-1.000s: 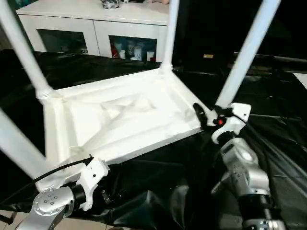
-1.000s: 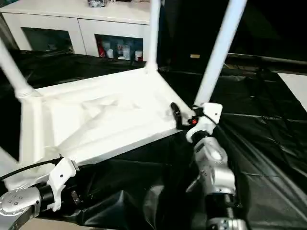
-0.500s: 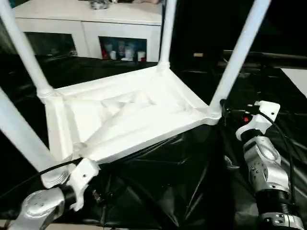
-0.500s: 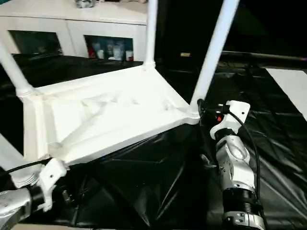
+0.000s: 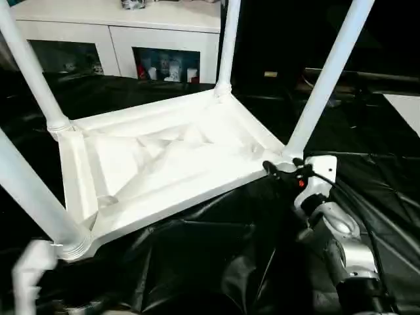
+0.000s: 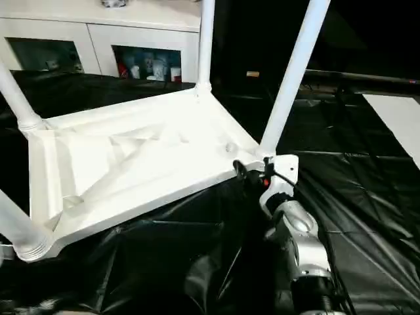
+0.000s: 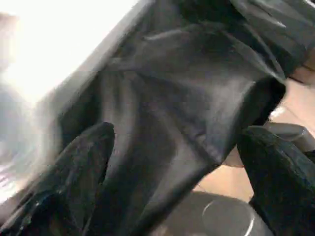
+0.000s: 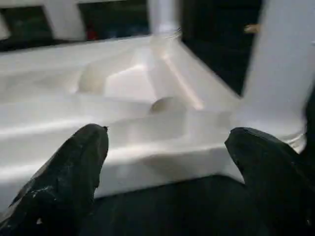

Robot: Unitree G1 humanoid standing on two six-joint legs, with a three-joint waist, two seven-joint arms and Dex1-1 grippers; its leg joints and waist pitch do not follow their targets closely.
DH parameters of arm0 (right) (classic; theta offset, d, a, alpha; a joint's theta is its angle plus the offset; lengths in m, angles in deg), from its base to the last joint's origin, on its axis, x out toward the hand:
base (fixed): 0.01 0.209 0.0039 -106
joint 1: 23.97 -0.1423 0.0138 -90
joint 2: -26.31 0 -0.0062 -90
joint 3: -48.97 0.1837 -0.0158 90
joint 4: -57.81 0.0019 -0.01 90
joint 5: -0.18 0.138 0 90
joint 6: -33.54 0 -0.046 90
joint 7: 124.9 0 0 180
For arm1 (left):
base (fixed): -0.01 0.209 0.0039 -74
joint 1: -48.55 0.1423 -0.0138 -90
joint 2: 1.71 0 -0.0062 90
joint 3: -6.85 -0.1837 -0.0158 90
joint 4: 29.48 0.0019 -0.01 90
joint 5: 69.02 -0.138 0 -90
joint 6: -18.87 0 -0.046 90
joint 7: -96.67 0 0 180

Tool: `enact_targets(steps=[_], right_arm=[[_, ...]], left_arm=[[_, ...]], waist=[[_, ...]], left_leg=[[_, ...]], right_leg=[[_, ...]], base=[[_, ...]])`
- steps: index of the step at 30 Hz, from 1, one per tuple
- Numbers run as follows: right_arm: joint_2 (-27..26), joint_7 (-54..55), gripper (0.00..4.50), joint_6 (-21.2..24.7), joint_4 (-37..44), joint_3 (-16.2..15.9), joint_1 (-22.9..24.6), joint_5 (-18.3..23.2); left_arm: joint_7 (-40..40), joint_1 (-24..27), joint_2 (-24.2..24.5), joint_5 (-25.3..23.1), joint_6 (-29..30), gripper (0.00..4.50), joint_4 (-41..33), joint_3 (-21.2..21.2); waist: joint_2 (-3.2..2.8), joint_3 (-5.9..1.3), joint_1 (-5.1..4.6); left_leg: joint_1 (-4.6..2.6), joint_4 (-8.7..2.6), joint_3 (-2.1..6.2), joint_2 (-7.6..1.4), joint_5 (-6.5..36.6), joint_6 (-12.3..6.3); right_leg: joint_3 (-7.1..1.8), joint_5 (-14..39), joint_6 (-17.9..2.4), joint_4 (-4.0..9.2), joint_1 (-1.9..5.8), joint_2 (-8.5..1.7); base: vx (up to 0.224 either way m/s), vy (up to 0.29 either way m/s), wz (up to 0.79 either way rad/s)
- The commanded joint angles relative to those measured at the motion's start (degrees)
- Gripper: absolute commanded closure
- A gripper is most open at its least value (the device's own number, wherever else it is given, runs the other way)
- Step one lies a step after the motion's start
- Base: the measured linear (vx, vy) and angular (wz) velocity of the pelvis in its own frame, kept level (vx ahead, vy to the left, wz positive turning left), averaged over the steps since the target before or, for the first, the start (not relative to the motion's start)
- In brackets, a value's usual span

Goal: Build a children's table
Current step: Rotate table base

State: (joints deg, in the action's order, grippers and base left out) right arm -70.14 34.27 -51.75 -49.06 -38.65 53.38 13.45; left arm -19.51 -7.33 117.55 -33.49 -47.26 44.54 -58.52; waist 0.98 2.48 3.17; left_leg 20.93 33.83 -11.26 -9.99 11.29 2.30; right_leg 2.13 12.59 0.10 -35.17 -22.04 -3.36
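Facing upturned tabletop (image 5: 164, 164), right gripper (image 8: 167, 162) spread

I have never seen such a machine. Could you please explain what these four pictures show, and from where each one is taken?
This is a two-armed robot handling a children's table. The two wide pictures come from cameras on its head, looking down. The white tabletop lies upside down on a black sheet, with four white legs standing up from its corners. The right tool, at the end of a silver arm, is beside the near right corner, open and holding nothing. The other two pictures come from cameras on the wrists: each looks between that tool's two black fingers. The left tool is open too, over the black sheet.
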Motion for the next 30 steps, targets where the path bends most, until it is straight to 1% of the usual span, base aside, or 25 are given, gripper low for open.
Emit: enact_targets(steps=[1, 2, 3, 5, 6, 7, 8, 9, 10, 11, 12, 13, 14, 15, 17, 18, 19, 21, 22, 23, 25, 26, 27, 29, 30], right_arm=[[1.35, -1.65, 0.21, 2.53, 1.30, -1.80, 0.97, -1.56], [1.58, -1.71, 0.21, 2.98, 1.27, -2.17, 1.09, -1.89], [2.48, -2.07, 0.21, 3.81, 0.91, -3.84, 1.57, -3.55], [2.81, -2.43, 0.21, 3.79, -0.07, -5.00, 1.74, -4.87], [2.83, -1.88, 0.21, 3.94, -0.67, -5.24, 1.54, -5.68], [2.65, -1.10, 0.21, 4.23, -1.78, -5.33, 0.90, -6.36], [2.54, -0.80, 0.21, 4.51, -2.31, -5.33, 0.51, -6.54], [2.38, 0.01, 0.21, 4.97, -3.90, -5.49, -0.67, -7.23], [2.36, 0.27, 0.21, 5.34, -4.44, -5.60, -1.10, -7.44], [2.26, 0.95, 0.21, 6.07, -5.92, -5.89, -2.21, -8.00], [2.22, 1.24, 0.21, 6.41, -6.65, -6.05, -2.75, -8.23], [2.16, 1.69, 0.21, 6.65, -7.51, -6.43, -3.44, -8.70], [1.67, 2.11, 0.21, 6.68, -8.75, -6.91, -4.51, -9.08], [1.48, 2.20, 0.21, 6.70, -9.17, -7.06, -4.89, -9.17], [1.08, 2.39, 0.21, 6.47, -10.21, -7.83, -5.84, -9.89], [0.96, 2.40, 0.21, 6.33, -10.51, -8.05, -6.11, -10.10], [-0.23, 2.51, 0.21, 5.80, -12.61, -8.45, -7.47, -10.47], [-1.32, 2.60, 0.21, 5.25, -15.23, -8.84, -8.81, -10.98], [-1.54, 2.62, 0.21, 5.09, -16.06, -8.86, -9.22, -11.20], [-2.18, 2.90, 0.21, 4.84, -17.23, -8.78, -9.89, -11.21], [-3.20, 3.33, 0.21, 4.60, -18.80, -8.57, -10.91, -11.04], [-3.20, 3.33, 0.21, 4.60, -18.80, -8.57, -10.91, -11.04], [-3.95, 3.67, 0.21, 3.79, -20.44, -8.71, -12.12, -11.12], [-4.32, 3.72, 0.21, 3.30, -21.08, -8.81, -12.68, -11.17], [-4.83, 3.72, 0.21, 2.52, -21.96, -9.00, -13.53, -11.32]], left_arm=[[1.18, 0.10, 1.52, 1.48, 1.37, 0.05, 2.62, 5.71], [1.16, -0.04, 1.63, 1.83, 1.34, 0.05, 3.02, 6.39], [0.88, -1.30, 1.92, 4.18, 1.63, 0.05, 4.95, 9.35], [0.32, -4.23, 2.13, 6.80, 1.08, 0.05, 7.28, 11.28], [0.33, -5.51, 2.31, 8.00, 1.36, 0.05, 7.90, 11.40], [0.41, -7.52, 2.38, 8.62, 1.18, 0.05, 8.31, 10.40], [0.51, -8.48, 2.38, 8.90, 1.42, 0.05, 8.29, 9.77], [0.39, -10.78, 1.88, 9.47, 1.88, 0.05, 7.63, 7.93], [0.19, -11.71, 1.47, 9.70, 2.03, 0.05, 7.33, 7.40], [-0.28, -14.01, 0.27, 10.22, 2.03, 0.05, 6.66, 6.06], [-0.48, -15.17, -0.40, 10.41, 1.96, 0.05, 6.36, 5.45], [-0.64, -16.55, -1.39, 10.55, 2.27, 0.05, 6.08, 4.78], [-0.71, -17.97, -2.51, 10.34, 2.62, 0.05, 5.38, 3.23], [-0.77, -18.37, -2.85, 10.21, 2.70, 0.05, 5.06, 2.61], [-1.20, -19.48, -3.79, 9.54, 2.50, 0.05, 4.78, 0.88], [-1.35, -19.88, -4.10, 9.27, 2.39, 0.05, 4.75, 0.30], [-1.63, -20.99, -4.88, 10.01, 3.07, 0.05, 2.86, -1.90], [-1.61, -21.80, -5.31, 11.34, 4.01, 0.05, 0.15, -4.05], [-1.73, -22.06, -5.34, 11.83, 4.26, 0.05, -0.50, -4.61], [-2.06, -22.98, -5.81, 12.25, 4.77, 0.05, -1.91, -6.21], [-2.59, -24.46, -6.45, 12.58, 5.70, 0.05, -3.84, -8.74], [-2.59, -24.46, -6.45, 12.58, 5.70, 0.05, -3.84, -8.74], [-2.98, -26.57, -7.48, 11.57, 6.70, 0.05, -5.15, -11.38], [-3.03, -27.74, -8.01, 10.97, 6.91, 0.05, -5.52, -12.76], [-3.08, -29.56, -8.83, 10.38, 7.06, 0.05, -5.61, -14.86]], waist=[[-1.08, -1.49, 0.00], [-1.02, -1.49, -0.02], [-1.11, -1.40, 0.06], [-1.25, -1.43, 0.27], [-0.92, -1.49, 0.44], [-0.61, -1.43, 0.51], [-0.45, -1.33, 0.52], [-0.58, -1.12, 0.54], [-0.67, -1.19, 0.57], [0.07, -1.34, 0.41], [-0.19, -1.50, 0.54], [0.06, -1.60, 0.44], [-0.04, -1.66, 0.38], [-0.03, -1.76, 0.42], [0.54, -2.08, 0.43], [0.63, -2.06, 0.46], [0.73, -2.13, 0.50], [0.70, -2.28, 0.57], [0.86, -2.35, 0.61], [1.05, -2.32, 0.74], [0.69, -2.29, 0.88], [0.72, -2.20, 0.95], [1.05, -2.25, 0.85], [1.04, -2.17, 0.92], [1.08, -2.18, 0.87]], left_leg=[[-1.52, -5.39, 1.82, -3.10, 22.80, 2.09], [-1.58, -5.39, 1.84, -3.10, 22.87, 2.07], [-1.64, -5.52, 1.96, -3.26, 23.10, 2.13], [-1.96, -5.44, 1.89, -3.17, 24.10, 2.62], [-1.88, -5.50, 1.97, -3.14, 23.74, 2.73], [-1.89, -5.51, 1.98, -3.24, 23.69, 2.71], [-1.74, -5.59, 2.08, -3.30, 23.73, 2.75], [-2.29, -5.74, 2.13, -3.34, 26.30, 3.73], [-2.40, -5.74, 2.20, -3.30, 26.64, 4.06], [-2.11, -5.77, 2.29, -3.29, 25.82, 4.18], [-2.15, -5.81, 2.30, -3.32, 25.06, 4.39], [-2.27, -5.66, 2.03, -3.30, 23.80, 4.55], [-2.12, -5.68, 2.01, -3.25, 22.63, 4.87], [-2.13, -5.60, 1.96, -3.23, 22.07, 4.94], [-1.70, -5.44, 1.91, -3.22, 18.53, 4.29], [-1.69, -5.39, 1.82, -3.19, 18.13, 4.02], [-1.82, -5.14, 1.63, -3.15, 17.25, 3.68], [-1.85, -4.95, 1.55, -3.17, 15.75, 3.52], [-1.86, -4.92, 1.49, -3.23, 15.41, 3.47], [-1.79, -4.93, 1.45, -3.23, 15.02, 3.39], [-1.94, -4.98, 1.44, -3.24, 15.66, 4.11], [-1.91, -5.05, 1.51, -3.21, 15.96, 4.31], [-1.80, -5.05, 1.48, -3.16, 16.58, 4.67], [-1.96, -4.90, 1.45, -3.08, 17.49, 5.01], [-1.76, -4.97, 1.59, -3.09, 17.57, 5.18]], right_leg=[[-3.08, 19.00, -7.97, 5.11, 0.20, -3.79], [-3.10, 19.25, -7.97, 5.14, 0.21, -3.79], [-3.15, 19.74, -8.02, 5.21, 0.15, -3.93], [-3.14, 19.81, -8.49, 5.26, -0.09, -3.90], [-3.10, 19.82, -8.72, 5.12, 0.09, -4.02], [-3.14, 19.63, -8.80, 5.14, 0.08, -4.13], [-3.15, 20.03, -8.69, 5.11, 0.15, -4.23], [-3.09, 22.71, -8.39, 5.32, -0.20, -4.23], [-3.06, 22.95, -8.34, 5.25, -0.18, -4.27], [-3.05, 22.08, -8.30, 4.99, 0.24, -4.30], [-3.02, 21.12, -8.39, 4.85, 0.35, -4.37], [-3.04, 18.56, -8.83, 4.74, 0.21, -4.28], [-3.01, 16.74, -9.22, 4.48, 0.48, -4.28], [-3.00, 15.93, -9.39, 4.43, 0.56, -4.36], [-2.95, 11.55, -9.84, 3.83, 1.14, -4.35], [-2.97, 11.17, -9.87, 3.91, 1.13, -4.37], [-3.03, 10.18, -10.10, 3.87, 1.10, -4.34], [-2.93, 8.10, -11.17, 3.58, 1.13, -4.23], [-2.90, 7.61, -11.30, 3.49, 1.17, -4.17], [-2.87, 7.17, -11.53, 3.35, 1.19, -4.17], [-2.78, 7.61, -11.30, 3.26, 1.11, -4.06], [-2.76, 8.04, -11.06, 3.34, 1.13, -3.99], [-2.82, 9.17, -10.35, 3.39, 1.28, -4.07], [-2.95, 11.31, -9.82, 3.63, 1.07, -4.18], [-2.97, 12.71, -9.32, 3.68, 1.24, -4.25]], base=[[0.000, 0.000, 0.00], [0.000, 0.000, 0.00], [0.000, 0.000, 0.00], [0.000, 0.000, 0.00], [0.000, 0.000, 0.00], [0.000, 0.000, 0.00], [0.000, 0.000, 0.00], [0.000, 0.000, 0.00], [0.000, 0.000, 0.00], [0.000, 0.000, 0.00], [0.000, 0.000, 0.00], [0.000, 0.000, 0.00], [0.000, 0.000, 0.00], [0.000, 0.000, 0.00], [0.000, 0.000, 0.00], [0.000, 0.000, 0.00], [0.000, 0.000, 0.00], [0.000, 0.000, 0.00], [0.000, 0.000, 0.00], [0.000, 0.000, 0.00], [0.000, 0.000, 0.00], [0.000, 0.000, 0.00], [0.000, 0.000, 0.00], [0.000, 0.000, 0.00], [0.000, 0.000, 0.00]])
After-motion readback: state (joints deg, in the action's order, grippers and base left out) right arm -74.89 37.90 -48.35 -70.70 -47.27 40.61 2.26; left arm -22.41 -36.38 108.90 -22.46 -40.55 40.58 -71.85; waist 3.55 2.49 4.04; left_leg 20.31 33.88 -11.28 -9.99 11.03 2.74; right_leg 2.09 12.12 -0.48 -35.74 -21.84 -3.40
